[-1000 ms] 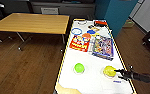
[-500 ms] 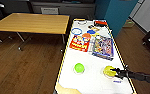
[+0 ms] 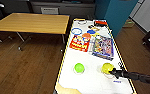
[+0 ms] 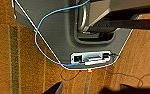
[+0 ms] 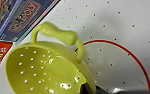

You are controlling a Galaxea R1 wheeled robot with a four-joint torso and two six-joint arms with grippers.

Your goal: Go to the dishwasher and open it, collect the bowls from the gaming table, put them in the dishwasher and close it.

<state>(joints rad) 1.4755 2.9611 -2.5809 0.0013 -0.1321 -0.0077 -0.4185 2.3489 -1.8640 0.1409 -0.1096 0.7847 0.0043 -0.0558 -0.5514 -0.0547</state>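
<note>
Two bowls are on the gaming table (image 3: 91,81), a long white top with a yellowish edge. The greener bowl (image 3: 79,67) sits alone toward the table's near left. The yellow-green bowl (image 3: 107,67) is at the near right; close up this bowl (image 5: 46,67) has small holes and a loop handle, and it is tilted beside a red ring (image 5: 131,57) on the table. My right gripper (image 3: 113,72) reaches in from the right and is shut on the bowl's near rim, a dark finger (image 5: 89,88) against it. The dishwasher is out of view.
Game boxes (image 3: 102,47) and flat coloured discs (image 3: 76,31) cover the far half of the white table. A yellow wooden table (image 3: 33,23) stands to the left, over brown wood floor. A teal wall (image 3: 113,12) rises behind. The left wrist camera faces the robot's grey base (image 4: 66,30) and a blue cable (image 4: 41,50).
The yellow-green bowl has shifted slightly away from the near edge together with the right gripper. The greener bowl has stayed put.
</note>
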